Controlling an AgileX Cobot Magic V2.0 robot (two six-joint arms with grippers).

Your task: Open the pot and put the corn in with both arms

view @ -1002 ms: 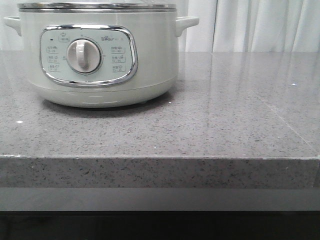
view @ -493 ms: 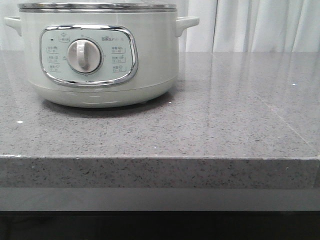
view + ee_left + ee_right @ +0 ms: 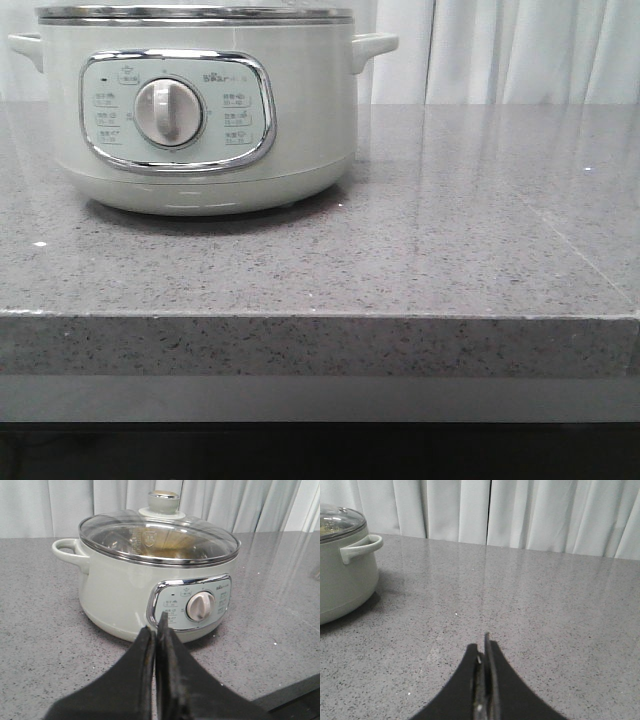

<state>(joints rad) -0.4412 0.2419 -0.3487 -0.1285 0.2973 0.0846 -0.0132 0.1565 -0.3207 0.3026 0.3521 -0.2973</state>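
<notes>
the left pincer (image 3: pixel 157 630) has its dark fingers pressed together, tips meeting in a thin seam, nothing between them. the right pincer (image 3: pixel 485 645) is likewise closed and empty. neither arm shows in the front view.

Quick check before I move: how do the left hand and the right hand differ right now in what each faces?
The left hand points at the pot, with its control panel and lid knob straight ahead; the right hand points at bare countertop, with the pot only at the edge of its view. The left hand looks nearer the pot than the right. Both are shut and hold nothing.
</notes>
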